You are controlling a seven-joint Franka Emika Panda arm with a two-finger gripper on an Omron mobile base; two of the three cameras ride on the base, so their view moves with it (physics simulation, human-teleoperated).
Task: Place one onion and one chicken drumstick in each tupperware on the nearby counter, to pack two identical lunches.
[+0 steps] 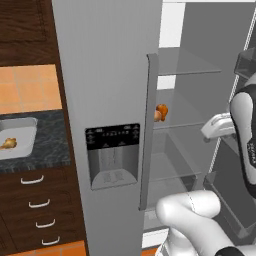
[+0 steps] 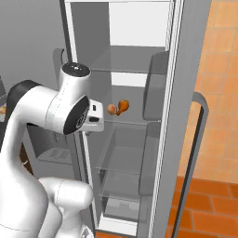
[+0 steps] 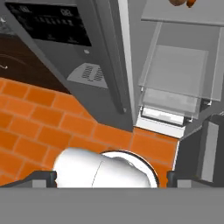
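Observation:
One chicken drumstick point(image 1: 7, 144) lies in a pale grey tupperware point(image 1: 30, 122) on the dark counter point(image 1: 50, 135) at the far left. Inside the open fridge, an onion point(image 2: 111, 109) and a second drumstick point(image 2: 123, 107) sit side by side on a glass shelf; this drumstick point(image 1: 161, 111) also peeks past the closed door's edge. My gripper point(image 3: 111, 178) hangs in front of the fridge at about that shelf's height, right of the onion and drumstick in the left base view. It points down at the floor, open and holding nothing, with fingertips point(image 3: 43, 178) far apart.
The fridge's left door with its dispenser panel point(image 1: 112, 155) is closed, its long handle point(image 1: 147, 130) beside the opening. The right door point(image 2: 186, 116) stands swung open. Glass shelves and a bottom drawer point(image 3: 175, 74) fill the fridge. Orange tile floor point(image 3: 43, 118) lies below; drawers point(image 1: 35, 200) sit under the counter.

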